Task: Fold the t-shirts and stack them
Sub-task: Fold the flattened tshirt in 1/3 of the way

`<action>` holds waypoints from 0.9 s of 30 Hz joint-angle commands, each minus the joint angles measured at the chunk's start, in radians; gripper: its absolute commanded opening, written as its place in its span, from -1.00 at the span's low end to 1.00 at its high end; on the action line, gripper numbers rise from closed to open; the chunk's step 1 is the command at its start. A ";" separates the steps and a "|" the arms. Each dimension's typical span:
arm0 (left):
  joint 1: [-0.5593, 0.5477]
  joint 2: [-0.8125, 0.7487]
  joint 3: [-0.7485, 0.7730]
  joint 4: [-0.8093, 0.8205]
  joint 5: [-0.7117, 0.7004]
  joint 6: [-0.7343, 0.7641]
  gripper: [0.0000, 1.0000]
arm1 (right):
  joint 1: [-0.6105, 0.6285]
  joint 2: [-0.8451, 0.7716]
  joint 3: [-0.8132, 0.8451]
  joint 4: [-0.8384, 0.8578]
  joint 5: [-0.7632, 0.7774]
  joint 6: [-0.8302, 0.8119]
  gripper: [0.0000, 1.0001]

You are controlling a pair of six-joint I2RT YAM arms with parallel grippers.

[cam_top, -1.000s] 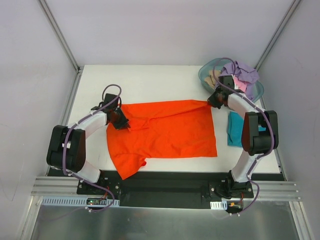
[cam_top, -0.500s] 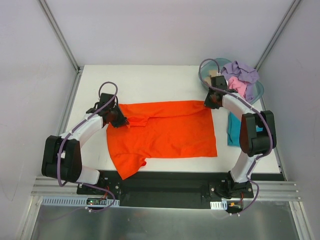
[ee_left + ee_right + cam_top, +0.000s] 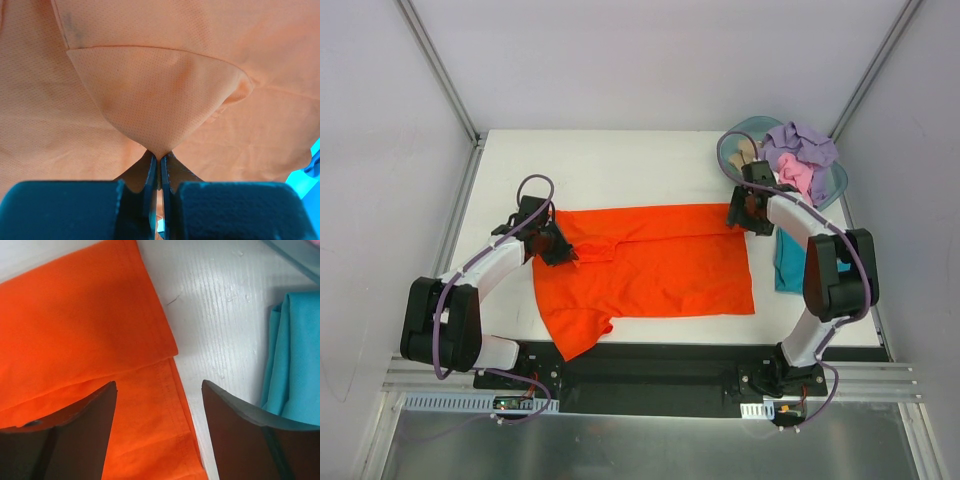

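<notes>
The bright orange t-shirt lies spread across the middle of the table, one sleeve trailing toward the near edge. My left gripper is at its far left corner, shut on a pinched peak of orange cloth between the fingertips. My right gripper hovers open over the shirt's far right corner, with nothing between its fingers. A folded teal t-shirt lies to the right, partly under the right arm and also visible in the right wrist view.
A translucent blue-green tub stands at the back right, holding lavender, pink and beige cloth. Bare white table stretches behind the orange shirt. Metal frame posts rise at the back corners.
My right gripper has opened and let go of the orange shirt's far right corner, which now lies flat. The left gripper stays shut on its corner, barely moved.
</notes>
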 commanded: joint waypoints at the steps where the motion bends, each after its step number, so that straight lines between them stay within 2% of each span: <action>1: 0.010 -0.014 -0.001 -0.002 0.017 -0.011 -1.00 | 0.017 -0.118 0.051 -0.022 -0.035 -0.042 0.51; 3: 0.010 -0.010 -0.005 0.000 0.015 -0.020 -1.00 | 0.023 -0.133 0.050 -0.021 -0.060 -0.055 0.73; 4: 0.010 -0.008 -0.010 -0.003 0.015 -0.022 -1.00 | 0.023 -0.147 0.048 -0.016 -0.084 -0.065 0.98; 10: 0.015 0.018 -0.031 -0.020 0.017 -0.025 -0.97 | 0.035 -0.207 0.008 0.016 -0.148 -0.091 0.99; 17: 0.016 0.018 -0.073 -0.048 0.028 -0.022 -0.66 | 0.071 -0.250 -0.006 0.042 -0.195 -0.125 0.99; 23: 0.016 -0.004 -0.070 -0.081 0.031 -0.011 -0.21 | 0.078 -0.276 -0.007 0.053 -0.196 -0.136 0.99; 24: 0.016 -0.017 -0.064 -0.086 0.037 -0.002 -0.11 | 0.078 -0.284 -0.007 0.056 -0.196 -0.139 0.94; 25: 0.016 -0.025 -0.059 -0.089 0.043 0.003 0.12 | 0.078 -0.287 -0.006 0.058 -0.231 -0.139 0.94; 27: 0.016 -0.060 -0.036 -0.100 0.051 0.020 0.42 | 0.081 -0.296 -0.010 0.068 -0.245 -0.137 0.94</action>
